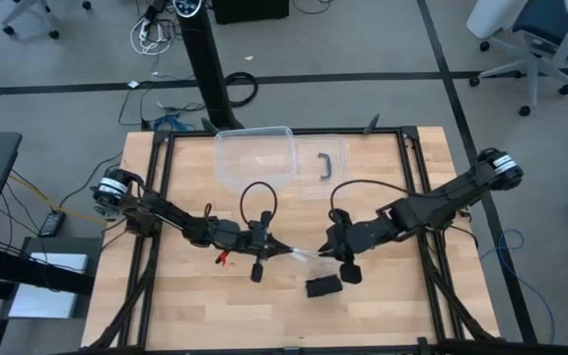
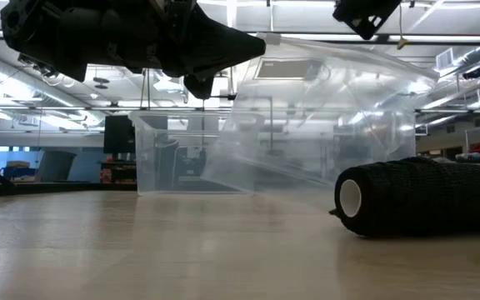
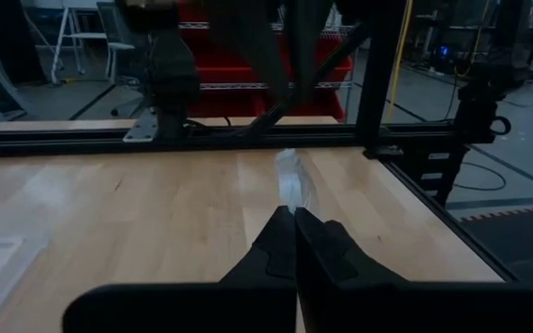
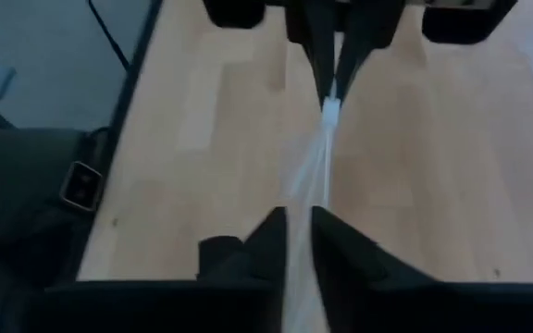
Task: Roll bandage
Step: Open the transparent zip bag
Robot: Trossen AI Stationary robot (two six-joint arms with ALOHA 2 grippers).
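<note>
Both dark arms reach in over the light wooden desk (image 1: 383,306) and meet near its middle, with a crinkly clear plastic bag (image 1: 304,254) stretched between them.

The left pincer (image 1: 282,247) has its two dark fingers (image 3: 290,245) pressed together, pinching one edge of the bag; from the left wrist camera a pale fold of the plastic stands up just past the fingertips. The right pincer (image 1: 331,250) is closing on the opposite edge with its fingers (image 4: 271,231) standing only narrowly apart, the thin film running through the slit between them and on towards the other arm's closed fingertips.

In the table-level view the bag (image 2: 323,117) hangs as a wide transparent sheet, held up off the desk.

The bandage (image 1: 322,286), a small matte black roll of soft fabric, lies on its side on the desk, just beside the right pincer on the side towards the desk's front edge and touched by neither arm. At table height it (image 2: 423,196) shows a pale hollow core at one end.

A clear rectangular plastic box (image 1: 254,158) sits towards the back of the desk, with a black handle (image 1: 324,166) lying just beside it.
</note>
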